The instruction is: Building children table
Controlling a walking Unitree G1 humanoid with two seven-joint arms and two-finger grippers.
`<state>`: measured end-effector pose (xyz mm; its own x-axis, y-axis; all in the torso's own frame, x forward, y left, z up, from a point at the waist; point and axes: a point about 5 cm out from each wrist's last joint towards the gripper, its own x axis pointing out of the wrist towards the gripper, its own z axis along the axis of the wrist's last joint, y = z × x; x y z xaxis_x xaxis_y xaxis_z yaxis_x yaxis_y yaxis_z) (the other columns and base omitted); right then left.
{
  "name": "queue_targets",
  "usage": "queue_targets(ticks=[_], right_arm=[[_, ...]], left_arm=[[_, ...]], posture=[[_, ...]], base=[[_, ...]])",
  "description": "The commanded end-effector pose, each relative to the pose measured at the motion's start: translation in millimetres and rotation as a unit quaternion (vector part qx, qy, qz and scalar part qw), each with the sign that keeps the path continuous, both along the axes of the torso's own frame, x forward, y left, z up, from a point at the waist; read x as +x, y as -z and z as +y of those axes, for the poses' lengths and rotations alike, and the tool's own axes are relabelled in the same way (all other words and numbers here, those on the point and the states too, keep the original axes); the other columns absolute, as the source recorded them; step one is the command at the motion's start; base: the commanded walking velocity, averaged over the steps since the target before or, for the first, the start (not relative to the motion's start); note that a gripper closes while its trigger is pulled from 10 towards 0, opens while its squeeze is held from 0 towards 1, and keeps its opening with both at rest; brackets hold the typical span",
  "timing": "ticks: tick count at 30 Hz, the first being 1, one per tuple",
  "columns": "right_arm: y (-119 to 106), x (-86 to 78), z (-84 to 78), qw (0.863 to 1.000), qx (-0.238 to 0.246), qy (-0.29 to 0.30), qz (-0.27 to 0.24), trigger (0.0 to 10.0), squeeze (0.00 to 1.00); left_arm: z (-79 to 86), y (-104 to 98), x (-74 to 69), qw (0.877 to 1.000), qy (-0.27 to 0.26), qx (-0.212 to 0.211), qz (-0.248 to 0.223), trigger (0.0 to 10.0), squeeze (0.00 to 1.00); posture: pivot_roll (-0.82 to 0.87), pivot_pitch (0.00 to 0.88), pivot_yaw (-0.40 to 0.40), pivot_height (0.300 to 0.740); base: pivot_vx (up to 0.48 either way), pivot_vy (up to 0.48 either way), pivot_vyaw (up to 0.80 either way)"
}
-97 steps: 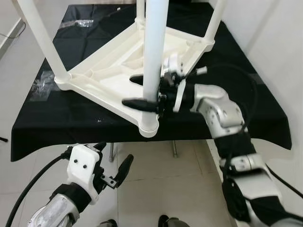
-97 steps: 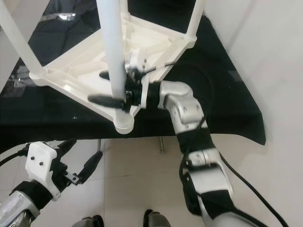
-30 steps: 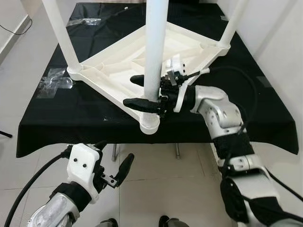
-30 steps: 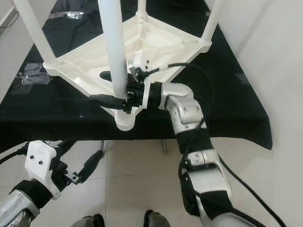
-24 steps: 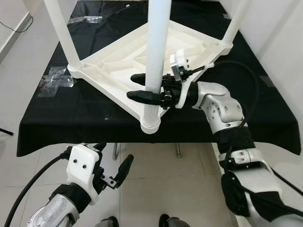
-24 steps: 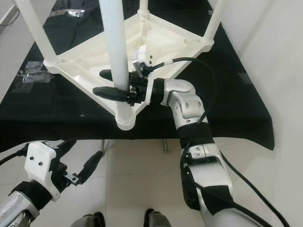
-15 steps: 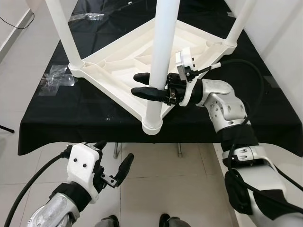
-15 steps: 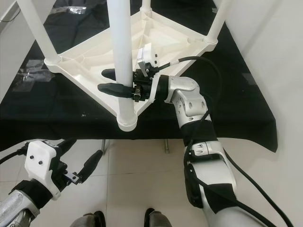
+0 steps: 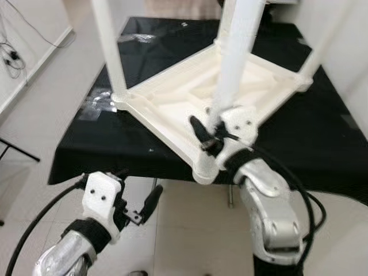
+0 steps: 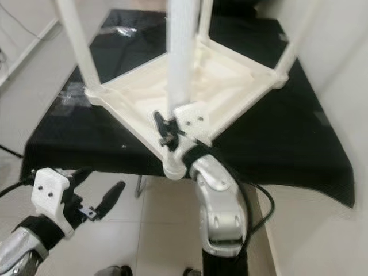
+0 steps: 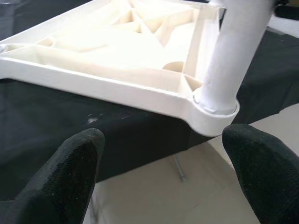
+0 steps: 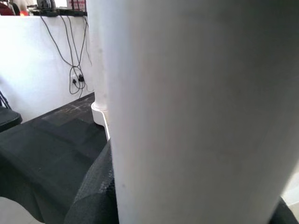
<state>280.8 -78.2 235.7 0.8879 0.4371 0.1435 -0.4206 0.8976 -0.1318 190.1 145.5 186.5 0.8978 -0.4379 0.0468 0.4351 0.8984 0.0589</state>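
Black-draped desk (image 9: 92,144) carries upturned white kids' table (image 9: 172,100); right gripper (image 9: 208,133) pinches near-corner leg (image 9: 233,63) by the desk's front edge; left gripper (image 9: 137,210) spread, below.

One white plastic children's table (image 9: 172,100) lies upside down at the centre, with four white legs (image 9: 234,60) rising toward the top of the frame. One black cloth (image 9: 322,138) lies beneath it. Two grippers: the left gripper (image 9: 138,208) lower left, the right gripper (image 9: 208,133) mid-frame. One crumpled clear wrapper (image 9: 96,103) lies left of the table.
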Motion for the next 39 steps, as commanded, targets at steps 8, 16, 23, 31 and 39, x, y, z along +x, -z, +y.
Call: queue_targets(ticks=[8,16,23,31,39], right_arm=[[22.3,17.5,11.6,0.994,0.016,0.023,0.110,10.0,0.00],[-14.3,33.8,9.5,0.982,0.084,-0.160,0.058,10.0,1.00],[-28.6,47.8,1.8,0.955,0.003,-0.297,0.011,10.0,0.76],[-48.4,58.2,-4.4,0.911,-0.038,-0.410,-0.010,10.0,0.00],[-60.4,64.5,-13.6,0.870,-0.034,-0.492,-0.014,0.0,0.00]], left_arm=[[4.3,1.7,0.2,1.000,-0.006,-0.004,0.006,10.0,0.00],[-0.6,3.3,-2.0,1.000,0.000,-0.007,0.010,10.0,0.00],[-2.0,3.7,-4.7,1.000,0.000,-0.005,0.012,10.0,0.00],[-1.6,5.2,-10.5,1.000,0.000,0.002,0.017,10.0,0.00],[-2.7,4.7,-12.2,1.000,0.002,0.000,0.018,10.0,0.00]], posture=[[0.07,0.235,-0.047,0.740],[0.08,0.241,-0.052,0.740],[0.09,0.246,-0.060,0.740],[0.11,0.254,-0.065,0.740],[0.12,0.260,-0.067,0.740]], base=[[0.000,0.000,0.00],[0.000,0.000,0.00],[0.000,0.000,0.00],[0.000,0.000,0.00],[0.000,0.000,0.00]])
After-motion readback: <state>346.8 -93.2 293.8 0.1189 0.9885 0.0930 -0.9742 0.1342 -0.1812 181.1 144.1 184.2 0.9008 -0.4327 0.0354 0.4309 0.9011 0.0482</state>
